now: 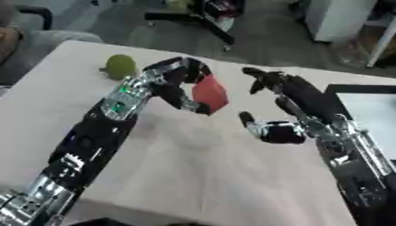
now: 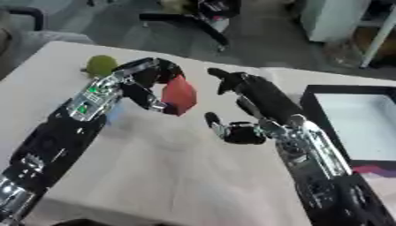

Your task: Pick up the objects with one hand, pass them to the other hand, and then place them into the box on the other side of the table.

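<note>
My left hand (image 1: 179, 81) is shut on a red block (image 1: 210, 93) and holds it above the middle of the table, tilted. My right hand (image 1: 282, 103) hangs just to the right of the block, fingers spread wide and thumb low, not touching it. A green round object (image 1: 120, 65) lies on the table behind my left hand. The black box with a white floor (image 2: 357, 118) stands at the table's right side; something pink and red (image 2: 377, 169) shows at its near edge.
The pale table (image 1: 201, 172) runs askew, with its near edge at the bottom left. Beyond its far edge are a black chair base (image 1: 203, 17), a white cabinet (image 1: 340, 17) and a grey seat (image 1: 31, 39) at the far left.
</note>
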Available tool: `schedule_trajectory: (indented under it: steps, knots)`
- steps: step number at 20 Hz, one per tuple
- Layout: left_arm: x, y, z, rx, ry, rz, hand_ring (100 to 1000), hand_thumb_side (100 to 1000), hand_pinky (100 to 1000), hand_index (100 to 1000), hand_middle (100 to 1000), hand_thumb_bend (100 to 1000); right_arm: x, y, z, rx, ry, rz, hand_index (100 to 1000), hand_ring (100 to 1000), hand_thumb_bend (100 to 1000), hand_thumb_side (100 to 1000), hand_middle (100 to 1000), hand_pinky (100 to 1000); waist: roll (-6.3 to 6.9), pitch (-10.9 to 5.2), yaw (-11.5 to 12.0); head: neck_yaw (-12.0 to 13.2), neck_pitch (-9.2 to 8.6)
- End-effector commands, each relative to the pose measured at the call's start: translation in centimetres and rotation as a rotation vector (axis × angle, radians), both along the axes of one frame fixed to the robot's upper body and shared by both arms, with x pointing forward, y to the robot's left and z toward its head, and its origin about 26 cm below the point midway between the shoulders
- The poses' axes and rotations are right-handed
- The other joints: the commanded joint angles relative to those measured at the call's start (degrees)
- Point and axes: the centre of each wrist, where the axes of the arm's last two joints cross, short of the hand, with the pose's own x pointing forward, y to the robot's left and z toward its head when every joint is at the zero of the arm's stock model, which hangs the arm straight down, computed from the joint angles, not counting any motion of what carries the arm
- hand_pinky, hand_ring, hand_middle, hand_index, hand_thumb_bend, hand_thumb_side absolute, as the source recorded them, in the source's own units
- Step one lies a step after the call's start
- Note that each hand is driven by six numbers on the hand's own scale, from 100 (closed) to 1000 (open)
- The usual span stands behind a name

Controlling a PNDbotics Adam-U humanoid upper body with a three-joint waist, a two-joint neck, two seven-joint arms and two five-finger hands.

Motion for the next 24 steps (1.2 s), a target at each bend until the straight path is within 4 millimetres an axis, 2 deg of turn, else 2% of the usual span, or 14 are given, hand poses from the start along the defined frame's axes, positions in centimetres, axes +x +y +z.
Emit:
schedule_trajectory:
  steps: [1,7,12,24]
  knots:
    - [0.3,-0.6,1.5,-0.002,-0.019,-0.038,588,102,752,598,581,689,0.2,0.5,0.8,-0.076,-0.074,0.006,987,773,375,233,699,821,0.12,-0.34,0.11,0.0,-0.44]
    - [0.4,-0.9,1.7,-0.012,0.022,-0.075,588,100,746,599,581,702,0.4,0.9,0.8,-0.173,-0.177,0.002,989,822,438,167,785,901,0.21,-0.3,0.27,-0.13,-0.21]
    - [0.3,-1.3,2.2,-0.023,0.047,-0.117,586,100,737,598,580,705,0.4,1.1,0.9,-0.207,-0.263,-0.017,983,840,470,105,821,936,0.27,-0.36,0.29,-0.34,-0.03]
    - [0.5,-1.7,1.1,0.001,0.125,-0.156,580,100,729,595,575,688,0.3,1.9,0.4,-0.163,-0.359,-0.026,976,781,453,117,751,878,0.33,-0.41,0.17,-0.49,0.12]
